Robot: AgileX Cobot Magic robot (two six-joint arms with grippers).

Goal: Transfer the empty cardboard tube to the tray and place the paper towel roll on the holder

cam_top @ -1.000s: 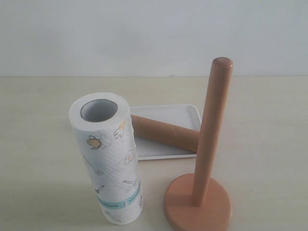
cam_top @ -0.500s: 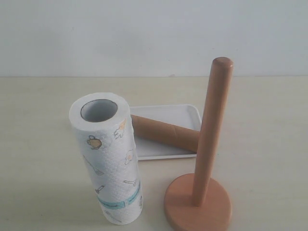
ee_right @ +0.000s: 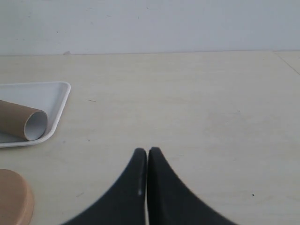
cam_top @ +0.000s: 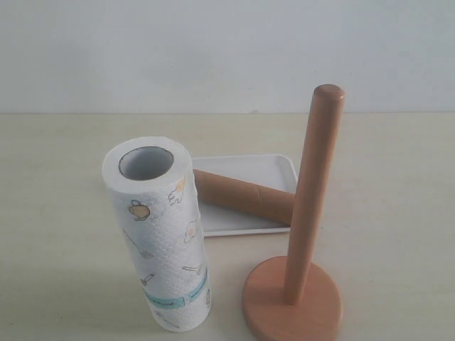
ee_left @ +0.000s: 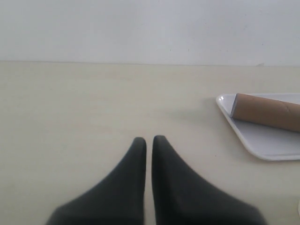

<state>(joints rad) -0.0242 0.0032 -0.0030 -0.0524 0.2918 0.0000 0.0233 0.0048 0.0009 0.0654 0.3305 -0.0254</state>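
Note:
The brown cardboard tube (cam_top: 242,195) lies on its side across the white tray (cam_top: 259,167). It shows too in the left wrist view, tube (ee_left: 267,111) on tray (ee_left: 262,143), and in the right wrist view, tube (ee_right: 18,122) on tray (ee_right: 47,91). The paper towel roll (cam_top: 160,238) stands upright on the table, left of the wooden holder (cam_top: 309,213), whose pole is bare. The holder's base edge (ee_right: 14,201) shows in the right wrist view. My left gripper (ee_left: 148,139) and right gripper (ee_right: 147,150) are both shut, empty, over bare table and away from every object.
The pale wooden table (cam_top: 64,177) runs back to a white wall (cam_top: 213,50). Neither arm appears in the exterior view.

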